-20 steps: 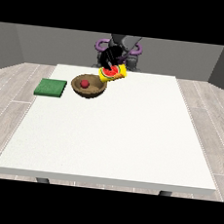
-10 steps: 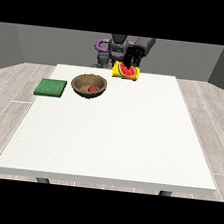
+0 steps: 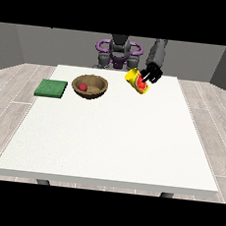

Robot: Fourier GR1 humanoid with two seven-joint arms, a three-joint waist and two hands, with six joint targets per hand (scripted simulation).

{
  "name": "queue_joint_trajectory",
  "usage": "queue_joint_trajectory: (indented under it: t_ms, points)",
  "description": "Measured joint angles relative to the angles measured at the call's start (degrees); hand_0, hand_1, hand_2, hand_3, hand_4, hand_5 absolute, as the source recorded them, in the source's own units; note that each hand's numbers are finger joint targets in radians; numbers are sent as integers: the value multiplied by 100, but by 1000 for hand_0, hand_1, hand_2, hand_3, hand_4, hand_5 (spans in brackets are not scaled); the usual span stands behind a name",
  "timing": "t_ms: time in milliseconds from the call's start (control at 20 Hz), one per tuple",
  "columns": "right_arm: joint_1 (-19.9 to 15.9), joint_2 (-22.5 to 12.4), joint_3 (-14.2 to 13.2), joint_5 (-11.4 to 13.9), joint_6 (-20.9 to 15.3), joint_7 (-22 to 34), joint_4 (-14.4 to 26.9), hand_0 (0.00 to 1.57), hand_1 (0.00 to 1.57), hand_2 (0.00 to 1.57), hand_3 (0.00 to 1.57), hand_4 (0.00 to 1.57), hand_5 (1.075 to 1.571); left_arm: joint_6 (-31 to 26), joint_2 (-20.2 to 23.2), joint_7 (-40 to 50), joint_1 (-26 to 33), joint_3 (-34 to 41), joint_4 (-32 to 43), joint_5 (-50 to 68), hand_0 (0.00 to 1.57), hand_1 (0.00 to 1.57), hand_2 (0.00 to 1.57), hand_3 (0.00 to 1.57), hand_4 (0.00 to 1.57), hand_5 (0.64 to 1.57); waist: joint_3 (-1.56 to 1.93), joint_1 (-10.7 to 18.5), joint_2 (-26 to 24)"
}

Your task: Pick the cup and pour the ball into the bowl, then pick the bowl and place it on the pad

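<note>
White table (image 3: 111, 144) fills the view. At its far edge, the hand at the view's right (image 3: 151, 74) grips the tilted yellow cup (image 3: 137, 81), now carried away from the bowl (image 3: 90, 86). Red ball (image 3: 82, 86) lies inside the bowl, so pouring looks done; green pad (image 3: 51, 88) waits beside the bowl.

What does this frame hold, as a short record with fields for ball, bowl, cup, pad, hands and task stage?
ball: red, inside the bowl
bowl: brown, on the table, right of the pad, not held
cup: yellow with a red print outside, tilted, at the hand at the view's right
pad: green, flat near the table's left edge, nothing on it
hand at the view's right: fingers curled on the cup
other hand: not visible
task stage: pour done, bowl not yet on pad
</note>
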Motion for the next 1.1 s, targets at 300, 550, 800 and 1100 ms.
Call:
queue_joint_trajectory:
  t_ms: [300,550,800,1100]
  points:
    - [-25,131,46,72,-184,21,-78,0,0,0,0,518,1564,-1431,-754,-775,62,890,-884,2100,646,646,210,0,341,1566,-60,362,175]
    - [-48,304,173,289,-483,49,-371,0,0,0,0,499,1566,-3188,-519,-1614,181,1663,-1218,3577,0,0,0,0,0,1559,-16,680,604]
    - [-144,600,621,839,-937,131,-824,0,0,0,0,493,1568,-4630,210,-1888,-24,2223,-968,4417,0,0,0,0,0,1540,25,701,1127]
    - [-84,799,697,1055,-960,-327,-219,0,0,0,0,458,1567,-5555,1332,-1272,-463,2519,-838,4801,0,0,0,0,0,1518,50,754,1377]
